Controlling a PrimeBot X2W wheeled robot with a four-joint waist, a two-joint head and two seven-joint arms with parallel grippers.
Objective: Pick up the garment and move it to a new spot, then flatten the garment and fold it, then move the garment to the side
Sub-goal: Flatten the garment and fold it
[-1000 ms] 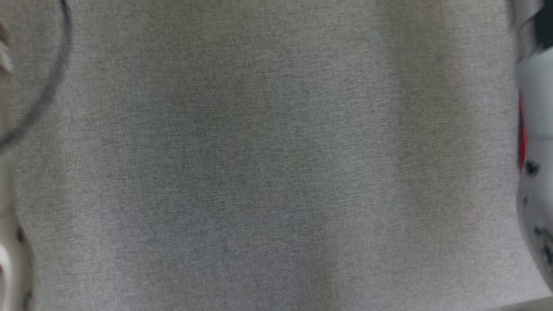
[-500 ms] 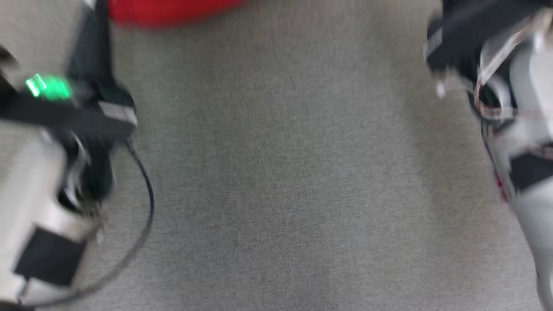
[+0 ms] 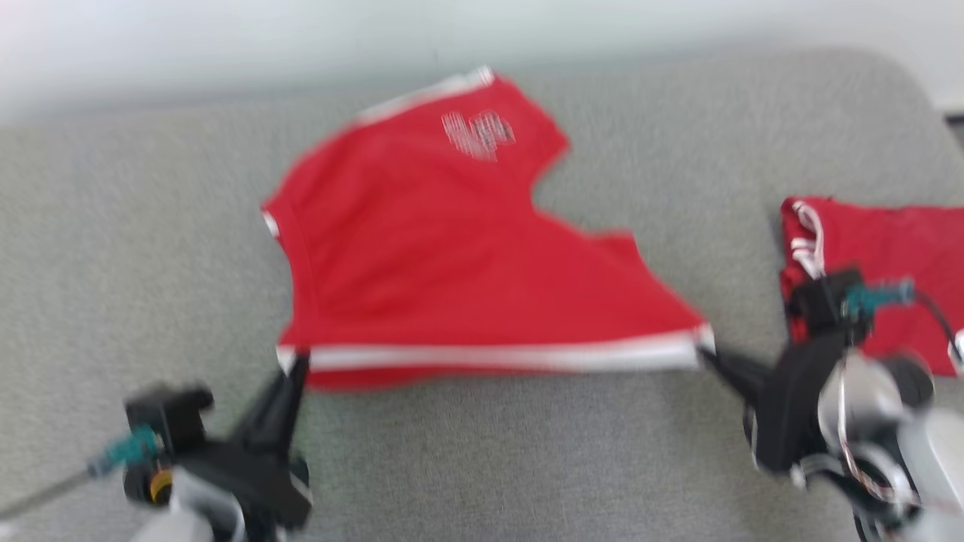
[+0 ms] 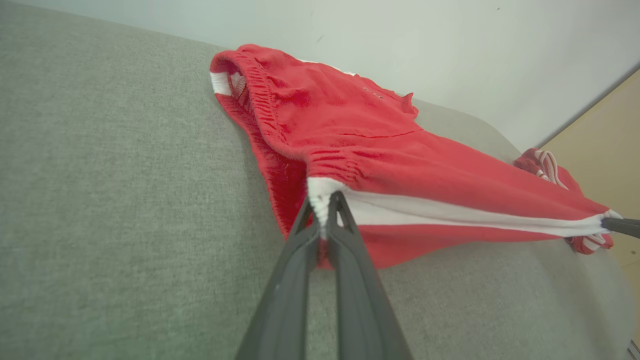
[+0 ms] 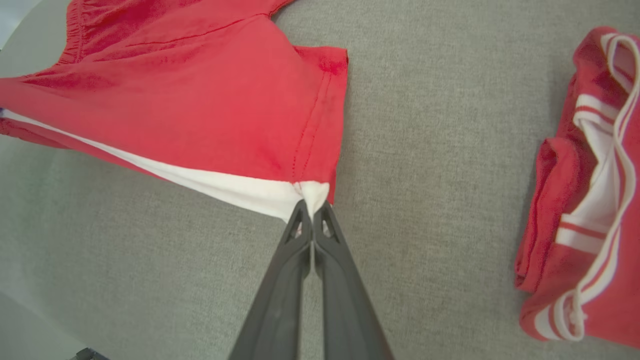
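Across most of the head view: grey fabric worktop [image 3: 113,226], with a pale wall [image 3: 226,38] along the top edge.

Centre frame: red shorts [image 3: 422,248], spread out, blurred by motion. The white stripe [image 3: 497,356] along the lower edge is pulled into a straight line between the two hands.

Right edge, mid-height: folded garment [image 3: 896,248], red with white trim, lying on the worktop apart from the shorts.

Lower left: left hand [image 3: 295,365], fingers pinched tight on the stripe's waistband end.

Lower right: right hand [image 3: 712,357], fingers closed on the stripe's hem corner. The wrist view shows white cloth caught at the tips.
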